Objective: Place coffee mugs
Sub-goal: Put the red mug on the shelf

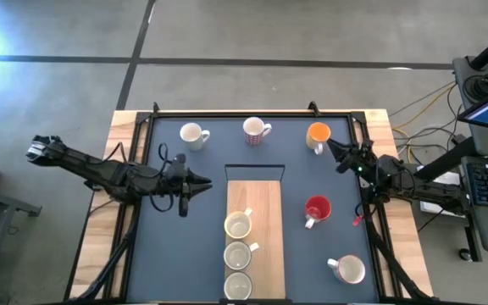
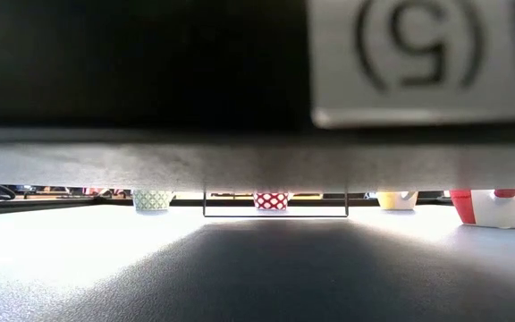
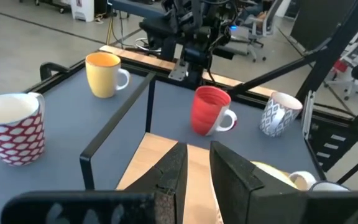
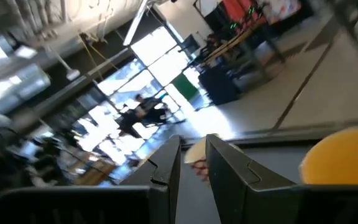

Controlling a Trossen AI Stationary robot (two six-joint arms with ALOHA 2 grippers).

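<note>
Three cream mugs (image 1: pixel 238 254) line the wooden board (image 1: pixel 265 203) from above; the left gripper (image 1: pixel 195 180) hangs beside the board, empty, fingers narrowly apart. The right gripper (image 1: pixel 339 152), likewise slightly parted and empty, sits just beside the orange mug (image 1: pixel 318 135). Left wrist view: the red mug (image 3: pixel 211 111) stands beyond the board.

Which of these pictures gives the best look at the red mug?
The left wrist view: the red mug stands close, unblocked, its side and handle plain. The high view shows only its rim and handle from above. The low view has a red-and-white mug at the right edge, possibly it. The right wrist view misses it.
</note>
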